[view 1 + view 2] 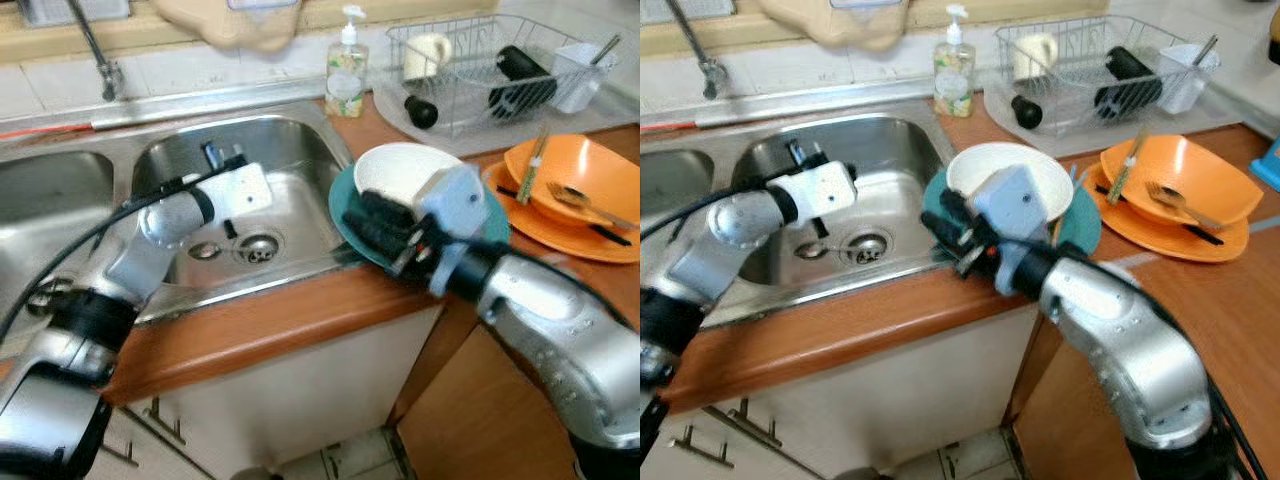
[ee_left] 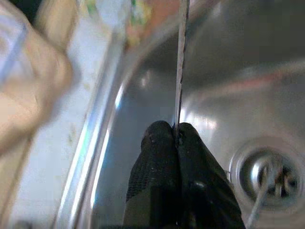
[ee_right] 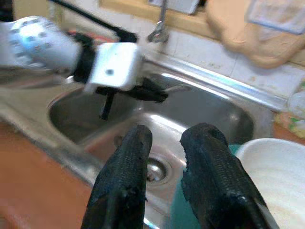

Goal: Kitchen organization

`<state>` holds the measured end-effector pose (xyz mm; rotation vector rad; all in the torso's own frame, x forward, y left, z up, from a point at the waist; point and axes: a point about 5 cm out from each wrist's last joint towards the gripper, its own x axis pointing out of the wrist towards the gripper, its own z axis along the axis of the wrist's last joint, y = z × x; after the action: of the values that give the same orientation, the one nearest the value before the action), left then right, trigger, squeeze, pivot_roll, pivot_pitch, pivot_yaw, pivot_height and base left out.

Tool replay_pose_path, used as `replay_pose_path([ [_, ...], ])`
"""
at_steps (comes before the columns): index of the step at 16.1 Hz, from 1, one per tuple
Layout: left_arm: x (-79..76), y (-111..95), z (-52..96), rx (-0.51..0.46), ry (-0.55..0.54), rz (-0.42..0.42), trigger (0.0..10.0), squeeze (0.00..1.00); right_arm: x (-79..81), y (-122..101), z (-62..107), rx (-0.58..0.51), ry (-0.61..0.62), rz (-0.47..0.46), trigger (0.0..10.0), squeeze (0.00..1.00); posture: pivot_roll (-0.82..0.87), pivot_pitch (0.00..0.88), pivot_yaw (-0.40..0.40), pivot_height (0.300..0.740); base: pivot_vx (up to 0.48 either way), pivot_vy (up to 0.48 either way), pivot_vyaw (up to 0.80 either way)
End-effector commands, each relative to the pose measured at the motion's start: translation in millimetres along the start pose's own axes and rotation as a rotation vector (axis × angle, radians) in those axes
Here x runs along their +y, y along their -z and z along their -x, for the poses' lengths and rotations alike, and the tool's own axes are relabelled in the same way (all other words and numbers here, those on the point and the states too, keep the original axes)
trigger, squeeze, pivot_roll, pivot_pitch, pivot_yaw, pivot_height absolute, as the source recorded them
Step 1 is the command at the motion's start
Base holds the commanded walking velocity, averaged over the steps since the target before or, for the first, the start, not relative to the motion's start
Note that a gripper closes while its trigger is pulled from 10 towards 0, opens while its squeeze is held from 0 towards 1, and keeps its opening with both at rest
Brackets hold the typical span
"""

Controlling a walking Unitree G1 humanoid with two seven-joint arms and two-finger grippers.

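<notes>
Your right arm fills the near foreground, its end effector (image 1: 958, 240) at the sink-side rim of the teal plate (image 1: 345, 225), both fingers above the plate, a narrow gap between them; no grip on the plate. The white bowl (image 1: 1000, 170) sits on that plate, which overhangs the sink (image 1: 300, 150) edge. Your left end effector (image 2: 176, 143) hangs inside the basin above the drain (image 1: 258, 247), fingers pressed together on a thin metal utensil (image 2: 179, 62); which kind is too blurred to tell. Room in the basin: open steel around the drain, but for a spoon beside it. On the wooden desk (image 1: 260, 325), the front strip is bare. Right of the teal plate, touching or nearly so, orange dishes (image 1: 1185, 185) stacked with cutlery. Behind them the dish rack (image 1: 480, 70); soap bottle (image 1: 346, 65) at the sink's back corner.
</notes>
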<state>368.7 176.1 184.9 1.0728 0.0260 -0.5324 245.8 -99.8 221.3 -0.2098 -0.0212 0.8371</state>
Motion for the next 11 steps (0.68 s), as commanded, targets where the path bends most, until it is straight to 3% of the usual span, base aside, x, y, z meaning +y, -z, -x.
replay_pose_path([
  [1, 3.6, 7.1, -4.6, 0.059, -0.007, -0.01, 0.0, 0.0, 3.5, 5.7, -1.3, 0.035, -0.001, 0.019, 10.0, 0.0, -0.09, 0.0, 0.043, 0.74, 0.0, 0.0, 0.0],
  [3, -2.3, 15.7, -9.5, 0.112, 0.03, -0.013, 0.0, 0.0, 7.1, 9.1, -2.5, 0.055, -0.008, 0.026, 10.0, 0.0, -0.09, 0.0, 0.043, 0.74, 0.0, 0.0, 0.0],
  [4, -15.8, 25.6, -14.4, 0.176, 0.111, -0.005, 4.9, 0.0, 9.7, 14.2, -2.8, 0.088, -0.018, 0.033, 10.0, 0.0, -0.09, 0.0, 0.046, 0.74, 0.0, 0.0, 0.0],
  [5, -19.2, 27.5, -15.0, 0.19, 0.135, -0.012, 10.0, 0.0, 9.9, 15.3, -2.8, 0.095, -0.02, 0.036, 10.0, 0.0, -0.09, 0.0, 0.045, 0.74, 0.0, 0.0, 0.0],
  [9, -40.3, 36.3, -20.1, 0.243, 0.231, 0.049, 10.0, 0.0, 6.4, 29.6, -3.0, 0.192, 0.021, 0.042, 10.0, 0.0, -0.1, 0.0, 0.044, 0.74, 0.0, 0.0, 0.0],
  [10, -42.3, 36.3, -20.6, 0.245, 0.239, 0.067, 10.0, 0.7, 6.1, 32.0, -2.8, 0.205, 0.023, 0.046, 10.0, 0.0, -0.1, 0.0, 0.046, 0.74, 0.0, 0.0, 0.0],
  [11, -44.0, 36.4, -21.0, 0.243, 0.25, 0.072, 10.0, 1.0, 6.3, 32.9, -2.9, 0.209, 0.026, 0.046, 10.0, 0.0, -0.1, 0.0, 0.046, 0.74, 0.0, 0.0, 0.0],
])
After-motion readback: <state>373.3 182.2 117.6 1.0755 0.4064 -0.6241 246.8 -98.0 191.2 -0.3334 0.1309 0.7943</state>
